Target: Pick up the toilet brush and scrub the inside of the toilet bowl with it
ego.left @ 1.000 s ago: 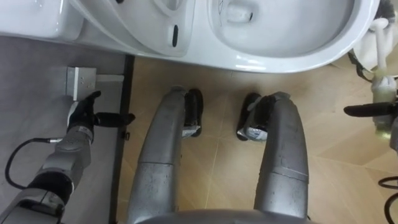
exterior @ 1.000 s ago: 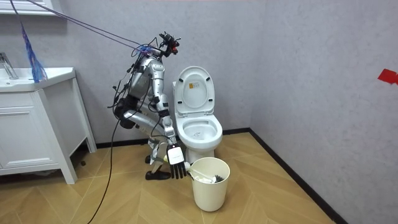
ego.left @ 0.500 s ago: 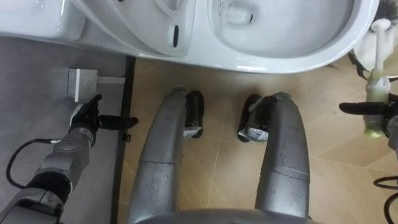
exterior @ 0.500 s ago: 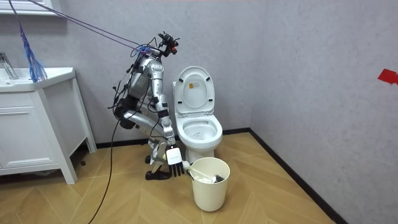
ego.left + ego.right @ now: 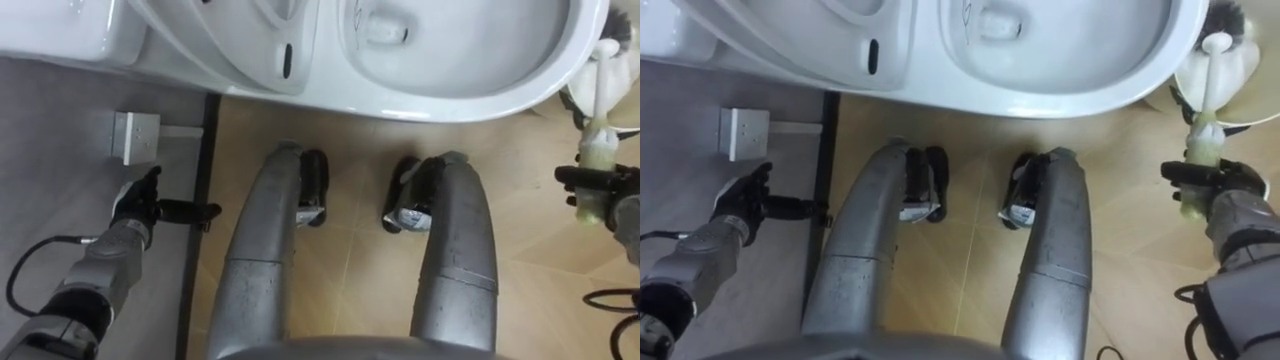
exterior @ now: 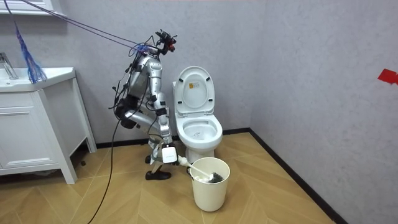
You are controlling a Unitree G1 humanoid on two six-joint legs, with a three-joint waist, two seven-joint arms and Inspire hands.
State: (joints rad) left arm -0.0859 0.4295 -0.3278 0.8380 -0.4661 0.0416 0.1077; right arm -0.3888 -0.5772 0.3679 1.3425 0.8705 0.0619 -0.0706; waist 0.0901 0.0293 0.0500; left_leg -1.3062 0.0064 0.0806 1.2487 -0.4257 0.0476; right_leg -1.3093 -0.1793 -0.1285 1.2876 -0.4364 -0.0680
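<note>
Right eye view gives me the best look at the brush point(image 5: 1207, 95). It's in my right hand point(image 5: 1225, 200), with the dark fingers point(image 5: 1185, 172) curled tight across the thicker pale-green grip; I can't make out the thumb. The thin white shaft runs up and away from those fingers, past the edge of the bowl and into the bin point(image 6: 209, 193), where its far end meets something dark I can't identify. So the brush is beside the toilet point(image 5: 450, 95), outside the bowl.

The toilet is glossy white porcelain with a fat rounded rim, smooth and shiny inside; in the room view the lid point(image 6: 194, 90) stands up against the grey textured wall. The bin is a plain cream round bucket, sitting just in front of the toilet.

My left hand point(image 5: 135, 200) is low on my left, close to the dark skirting strip and just below a small white wall box point(image 5: 135, 135); its fingers are loose and holding nothing, with one sticking straight out. The floor point(image 5: 350, 250) is tan wood-look planks.

In the room view I'm stooped forward with my knees bent, right beside the toilet on the room view's left.
</note>
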